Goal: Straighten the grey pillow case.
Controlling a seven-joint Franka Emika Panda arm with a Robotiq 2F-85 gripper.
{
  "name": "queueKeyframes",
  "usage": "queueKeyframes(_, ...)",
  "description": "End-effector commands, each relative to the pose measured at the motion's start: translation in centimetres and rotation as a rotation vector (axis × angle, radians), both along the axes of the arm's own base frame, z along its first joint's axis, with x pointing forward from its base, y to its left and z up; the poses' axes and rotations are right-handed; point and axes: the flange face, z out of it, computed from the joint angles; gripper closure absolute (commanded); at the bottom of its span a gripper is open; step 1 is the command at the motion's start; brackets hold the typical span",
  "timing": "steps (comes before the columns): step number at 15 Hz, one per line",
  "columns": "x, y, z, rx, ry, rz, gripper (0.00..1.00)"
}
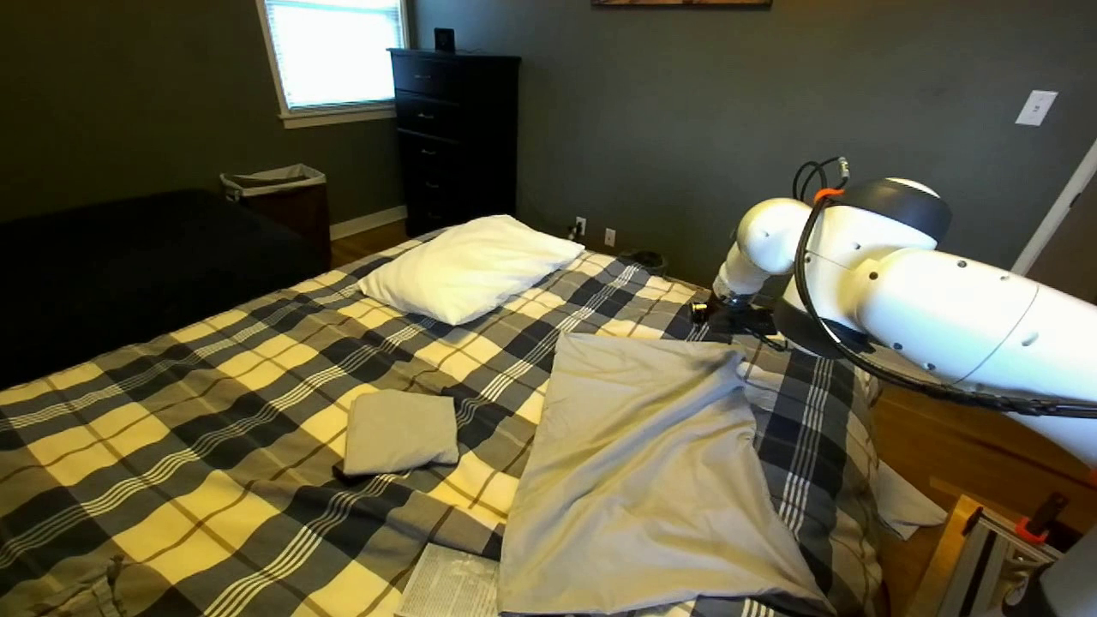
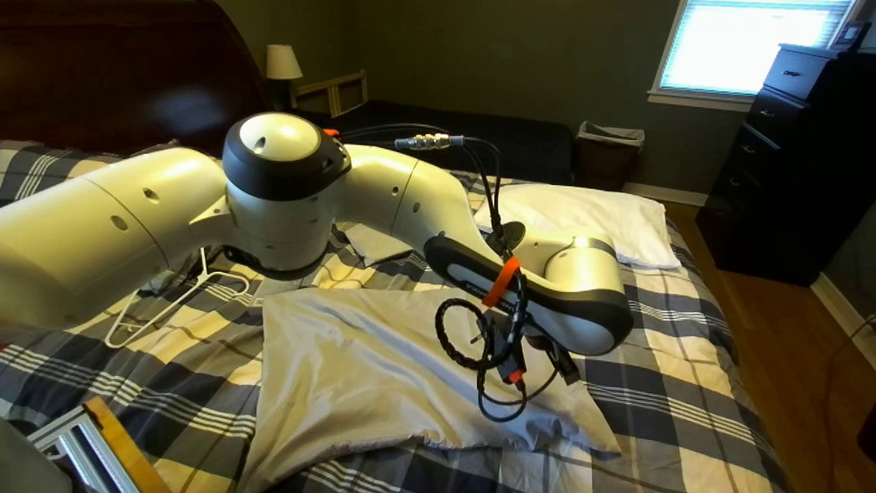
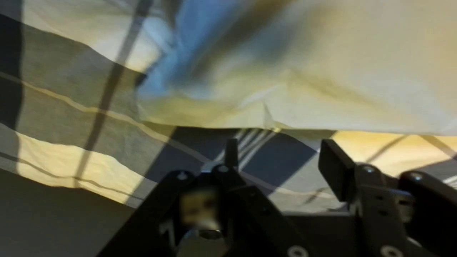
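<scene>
The tool (image 3: pixel 280 156), jaws parted, hangs near the grey pillow case (image 1: pixel 634 480), arm lettering (image 2: pixel 480 290) partly hidden.

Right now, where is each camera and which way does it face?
Exterior view: raised, facing across the bed toward the dresser; arm enters right.
Exterior view: raised, facing across the bed, lamp beyond; arm enters left.
Wrist view: at arm's end, facing the grey pillow case; open gripper shows.
Both exterior views share the white pillow.

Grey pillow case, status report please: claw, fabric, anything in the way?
Claw open, empty. Grey pillow case spread on bed, wrinkled. Flat printed item by its edge, possibly in the way.
</scene>
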Motion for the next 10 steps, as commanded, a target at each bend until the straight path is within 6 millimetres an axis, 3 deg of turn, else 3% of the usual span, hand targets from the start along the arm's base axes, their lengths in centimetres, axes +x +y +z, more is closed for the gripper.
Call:
queueKeyframes(1,3.1,2.9,3.6,0.021,-0.066,0.197,0.07)
queueKeyframes(3,4.0,4.7,4.6,0.057,-0.076,0.312,0.0)
queueKeyframes(8,4.8,7.8,6.2,0.12,-0.067,0.587,0.0)
queueKeyframes(9,4.8,7.6,6.0,0.078,-0.059,0.501,0.0)
queueKeyframes(10,4.8,8.0,6.1,0.09,-0.055,0.536,0.01)
